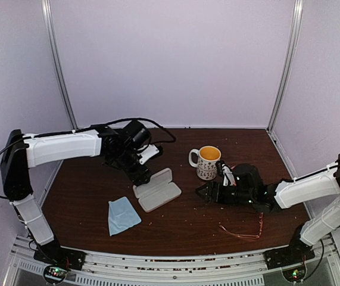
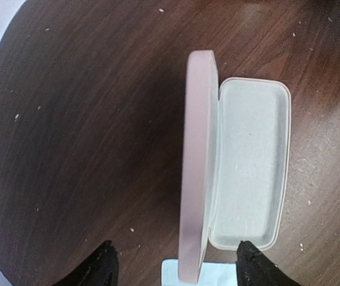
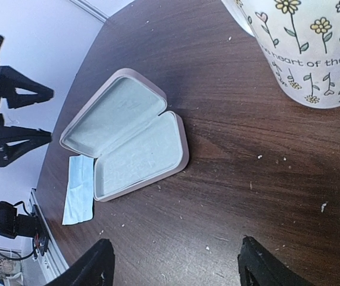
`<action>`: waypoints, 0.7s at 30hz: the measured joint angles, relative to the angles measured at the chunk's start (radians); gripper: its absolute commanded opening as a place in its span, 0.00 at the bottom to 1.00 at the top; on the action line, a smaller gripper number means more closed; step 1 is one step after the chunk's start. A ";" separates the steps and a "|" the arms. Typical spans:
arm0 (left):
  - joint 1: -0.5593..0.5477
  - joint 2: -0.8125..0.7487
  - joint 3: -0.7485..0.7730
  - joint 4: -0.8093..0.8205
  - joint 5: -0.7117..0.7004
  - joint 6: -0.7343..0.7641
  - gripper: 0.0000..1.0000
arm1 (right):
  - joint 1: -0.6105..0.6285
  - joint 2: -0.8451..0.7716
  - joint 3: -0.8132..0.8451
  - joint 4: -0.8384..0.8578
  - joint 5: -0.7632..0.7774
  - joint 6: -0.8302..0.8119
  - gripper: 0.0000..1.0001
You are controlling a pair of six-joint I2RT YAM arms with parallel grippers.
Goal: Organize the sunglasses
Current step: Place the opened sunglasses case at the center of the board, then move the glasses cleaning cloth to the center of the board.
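Observation:
The sunglasses, thin reddish-pink wire frames, lie on the dark table near the front right, in front of my right gripper; neither wrist view shows them. The pink case stands open at the table's middle, its pale lining empty; it also shows in the left wrist view and the right wrist view. My left gripper is open and empty, just above the case's raised lid. My right gripper is open and empty, low over the table, pointing left at the case from a short way off.
A flowered mug stands behind the right gripper and fills the upper right of the right wrist view. A light blue cloth lies front left of the case. White walls close the back and sides.

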State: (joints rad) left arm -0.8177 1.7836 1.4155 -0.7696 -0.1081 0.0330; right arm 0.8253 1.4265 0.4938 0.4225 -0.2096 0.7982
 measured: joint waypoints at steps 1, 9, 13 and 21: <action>0.006 -0.054 -0.044 0.016 -0.002 -0.020 0.71 | 0.001 -0.004 0.006 -0.018 0.005 -0.010 0.72; 0.063 -0.387 -0.383 0.095 0.021 -0.232 0.65 | 0.020 -0.034 0.053 -0.090 0.051 -0.075 0.72; 0.072 -0.426 -0.537 0.126 0.042 -0.346 0.61 | 0.031 -0.027 0.055 -0.091 0.055 -0.085 0.72; 0.072 -0.577 -0.781 0.186 0.081 -0.558 0.52 | 0.092 0.021 0.070 -0.092 0.062 -0.090 0.71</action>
State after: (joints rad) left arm -0.7460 1.2068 0.6342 -0.5838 -0.0273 -0.5255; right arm 0.9176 1.4479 0.5640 0.3309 -0.1478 0.7082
